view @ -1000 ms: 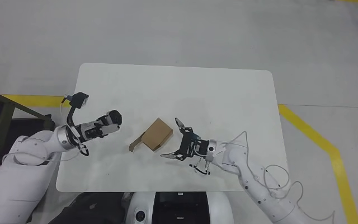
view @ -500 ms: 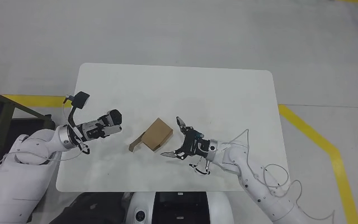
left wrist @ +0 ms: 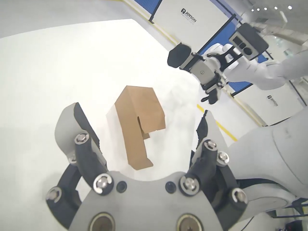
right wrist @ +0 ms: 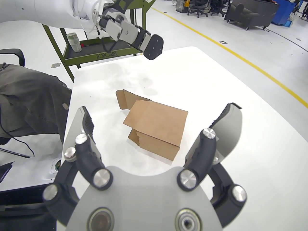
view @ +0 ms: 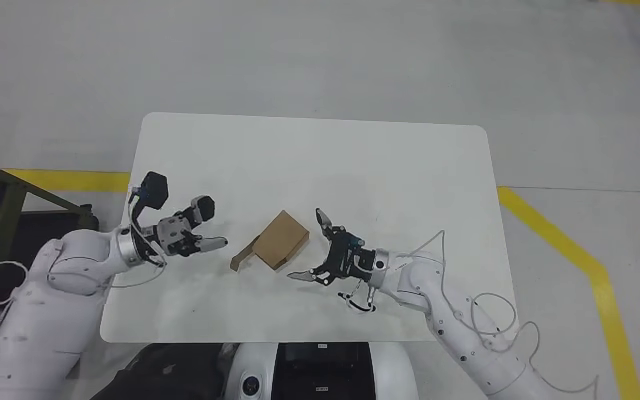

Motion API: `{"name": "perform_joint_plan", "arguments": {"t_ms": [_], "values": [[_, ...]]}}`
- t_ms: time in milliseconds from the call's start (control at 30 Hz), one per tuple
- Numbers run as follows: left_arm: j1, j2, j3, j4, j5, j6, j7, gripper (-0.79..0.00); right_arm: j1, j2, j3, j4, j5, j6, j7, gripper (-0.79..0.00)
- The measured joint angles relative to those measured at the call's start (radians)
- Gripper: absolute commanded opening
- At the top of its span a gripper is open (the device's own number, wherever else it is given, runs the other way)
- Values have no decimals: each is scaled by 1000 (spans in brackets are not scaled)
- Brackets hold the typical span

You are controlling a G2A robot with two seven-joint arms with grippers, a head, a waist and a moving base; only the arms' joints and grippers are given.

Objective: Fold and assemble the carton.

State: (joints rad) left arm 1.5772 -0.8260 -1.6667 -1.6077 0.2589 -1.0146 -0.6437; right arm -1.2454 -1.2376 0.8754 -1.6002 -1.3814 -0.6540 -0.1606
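On the white surface, the carton lies partly folded between the two arms, and neither arm touches it. From above we see a flat brown panel with a loose flap at the end nearer the left gripper. The left wrist view adds a notched cut in that near side, with the left gripper's fingers spread wide. The right wrist view gives us the opposite, boxed corner, and the right gripper with its fingers equally far apart.
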Motion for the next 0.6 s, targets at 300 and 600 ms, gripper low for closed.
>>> {"name": "perform_joint_plan", "arguments": {"t_ms": [300, 600], "values": [[60, -16, 8, -85, 570, 2, 481, 0, 0, 0, 0, 0, 0, 0, 0, 0], [86, -9, 66, -59, 927, 2, 932, 0, 0, 0, 0, 0, 0, 0, 0, 0]]}}
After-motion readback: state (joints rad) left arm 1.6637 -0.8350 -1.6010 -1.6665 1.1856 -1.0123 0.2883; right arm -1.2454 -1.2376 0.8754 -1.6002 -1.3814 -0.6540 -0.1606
